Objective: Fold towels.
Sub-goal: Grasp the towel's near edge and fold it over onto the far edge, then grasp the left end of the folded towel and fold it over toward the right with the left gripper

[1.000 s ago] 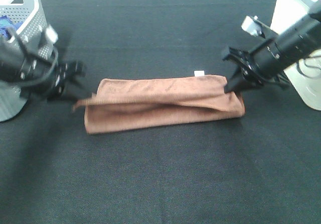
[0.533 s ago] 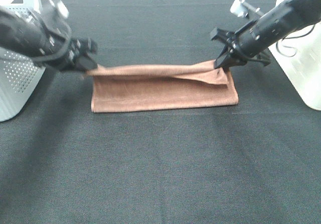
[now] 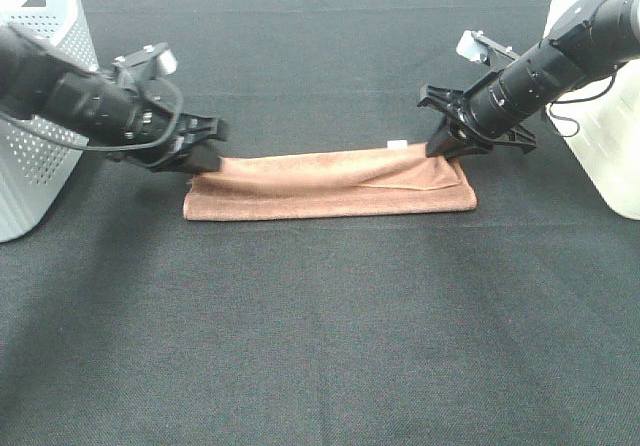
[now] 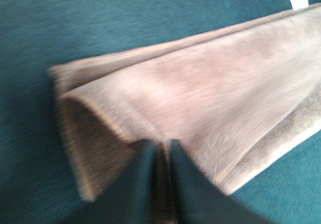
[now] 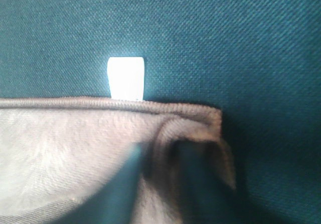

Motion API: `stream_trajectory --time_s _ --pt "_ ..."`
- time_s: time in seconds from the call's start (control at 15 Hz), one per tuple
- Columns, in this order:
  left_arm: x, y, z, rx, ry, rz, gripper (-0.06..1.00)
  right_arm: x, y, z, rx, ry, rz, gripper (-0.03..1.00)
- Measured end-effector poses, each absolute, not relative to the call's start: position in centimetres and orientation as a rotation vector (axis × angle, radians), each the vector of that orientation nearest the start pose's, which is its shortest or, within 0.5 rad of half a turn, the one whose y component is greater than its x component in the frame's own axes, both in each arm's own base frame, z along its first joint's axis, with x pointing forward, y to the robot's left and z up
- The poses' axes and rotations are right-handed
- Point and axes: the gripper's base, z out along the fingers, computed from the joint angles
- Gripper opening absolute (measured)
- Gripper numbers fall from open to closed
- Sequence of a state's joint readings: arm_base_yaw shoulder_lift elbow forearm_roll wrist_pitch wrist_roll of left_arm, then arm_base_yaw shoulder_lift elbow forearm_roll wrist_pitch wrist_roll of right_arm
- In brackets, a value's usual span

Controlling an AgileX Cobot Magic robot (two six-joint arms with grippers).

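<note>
The reddish-brown towel (image 3: 330,188) lies on the black table as a long narrow folded strip. Its small white tag (image 3: 397,145) shows at the far edge. My left gripper (image 3: 207,154) is low at the strip's far left corner, opening on the top layer. In the left wrist view the fingertips (image 4: 145,184) are parting around a thin fold of the towel (image 4: 210,98). My right gripper (image 3: 448,152) is low at the far right corner, opening on the cloth. In the right wrist view the towel (image 5: 65,133) bunches between the fingers (image 5: 125,184), just below the tag (image 5: 126,77).
A white perforated basket (image 3: 45,96) stands at the left edge behind the left arm. A white container (image 3: 600,136) stands at the right edge behind the right arm. The black table cloth (image 3: 320,346) stretches in front of the towel.
Both grippers carried the lifted top layer toward the far side and lowered it. The towel went from a raised, sagging fold to a flat narrow strip on the table.
</note>
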State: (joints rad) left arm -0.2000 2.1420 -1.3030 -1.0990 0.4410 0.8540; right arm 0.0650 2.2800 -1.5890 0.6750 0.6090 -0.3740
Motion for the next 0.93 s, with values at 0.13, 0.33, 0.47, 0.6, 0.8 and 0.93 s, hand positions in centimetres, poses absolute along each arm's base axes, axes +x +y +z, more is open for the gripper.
stream_trajectory --time_s 0.13,0.33,0.47,0.6,0.8,0.93 --pt "41.7 -12.0 11.7 0.147 2.541 -0.65 0.61 46.7 6.3 11.9 0.054 2.667 0.576 0.64" --pt "41.9 -11.0 13.0 0.053 2.526 -0.657 0.73 45.4 6.5 15.4 -0.017 2.725 0.596 0.78" --pt "41.9 -10.0 12.8 -0.084 2.573 -0.658 0.73 44.6 6.3 15.7 -0.008 2.818 0.59 0.79" --pt "41.9 -9.8 12.5 -0.126 2.592 -0.651 0.73 44.3 6.2 15.4 -0.012 2.857 0.569 0.79" --pt "42.3 -10.1 10.9 -0.196 2.647 -0.696 0.73 44.2 6.0 15.3 -0.022 2.873 0.542 0.79" --pt "42.7 -10.3 9.6 -0.211 2.676 -0.72 0.73 44.2 6.0 15.3 -0.029 2.877 0.528 0.79"
